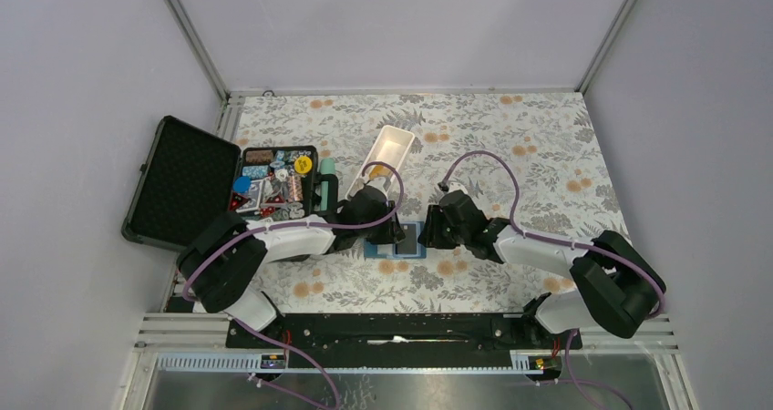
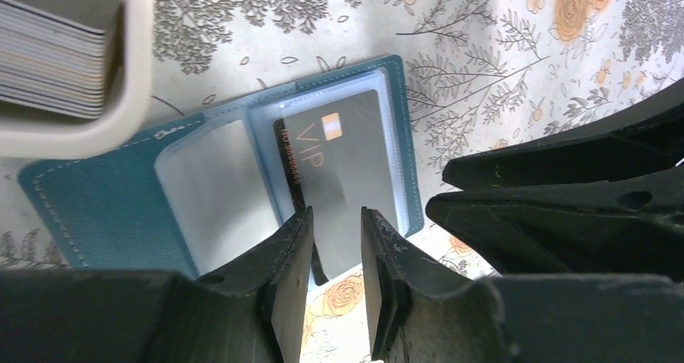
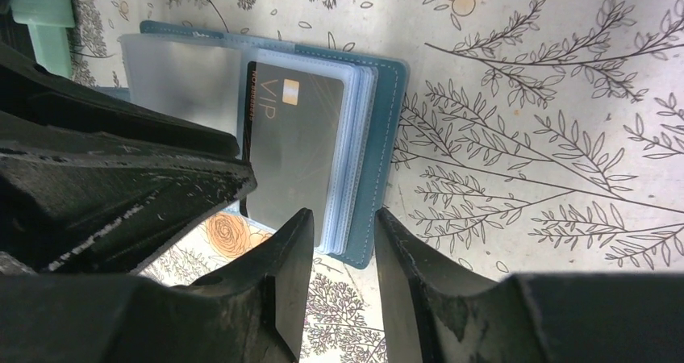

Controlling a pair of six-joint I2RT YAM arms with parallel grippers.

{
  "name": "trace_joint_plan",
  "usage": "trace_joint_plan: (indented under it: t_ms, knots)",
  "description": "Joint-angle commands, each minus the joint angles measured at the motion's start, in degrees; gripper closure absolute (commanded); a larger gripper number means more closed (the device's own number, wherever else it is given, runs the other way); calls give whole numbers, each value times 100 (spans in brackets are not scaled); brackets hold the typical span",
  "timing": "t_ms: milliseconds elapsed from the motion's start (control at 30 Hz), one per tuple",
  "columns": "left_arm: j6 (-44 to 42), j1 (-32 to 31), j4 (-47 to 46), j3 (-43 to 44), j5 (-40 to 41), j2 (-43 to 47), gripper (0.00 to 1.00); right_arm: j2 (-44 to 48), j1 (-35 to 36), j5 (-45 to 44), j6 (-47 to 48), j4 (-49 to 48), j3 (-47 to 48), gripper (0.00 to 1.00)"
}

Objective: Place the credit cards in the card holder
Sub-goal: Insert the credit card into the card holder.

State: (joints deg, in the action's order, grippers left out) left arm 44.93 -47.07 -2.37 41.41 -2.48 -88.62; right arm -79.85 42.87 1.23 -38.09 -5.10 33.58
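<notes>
The white-and-black jointed left arm stretches from the near left toward the table's middle. Its black two-finger left gripper is angled downward, jaws a narrow gap apart. The matching right arm reaches in from the near right. Its black right gripper likewise stands slightly parted, just beside the left one.

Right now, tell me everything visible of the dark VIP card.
The dark credit card is thin glossy black plastic with gold VIP lettering and a gold chip. It lies flat, face up, at the clear sleeves of the open card holder, its near end stopping short of the holder's edge. The left pincer stands open over that end; contact unclear.
</notes>
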Motion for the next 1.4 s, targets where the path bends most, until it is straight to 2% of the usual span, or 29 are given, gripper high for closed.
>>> trace_joint_plan:
  t_ms: [0, 100, 333, 433, 600, 733, 1167, 1367]
  knots:
    - [60, -108, -363, 322, -136, -66, 69, 303, 57, -318, -23, 20, 50, 58]
    - [54, -110, -276, 305, 38, 117, 69, 439, 60, -368, -8, 43, 18, 58]
    - [-160, 44, 223, 194, 467, 716, 50, 774, 58, -151, 72, -20, -106, 55]
    - [-195, 156, 432, 67, 521, 971, 48, 875, 55, 130, 106, -192, -206, 53]
    - [-205, 334, 638, -151, 632, 1272, 44, 704, 62, 453, 92, -399, -231, 52]
    - [-177, 497, 717, -346, 670, 1336, 37, 417, 67, 867, -4, -681, -218, 53]
    - [-125, 575, 521, -591, 578, 1136, 33, -197, 146, 820, -114, -677, -51, 60]
    - [-109, 602, 393, -629, 509, 941, 38, -311, 184, 826, -107, -731, -30, 62]
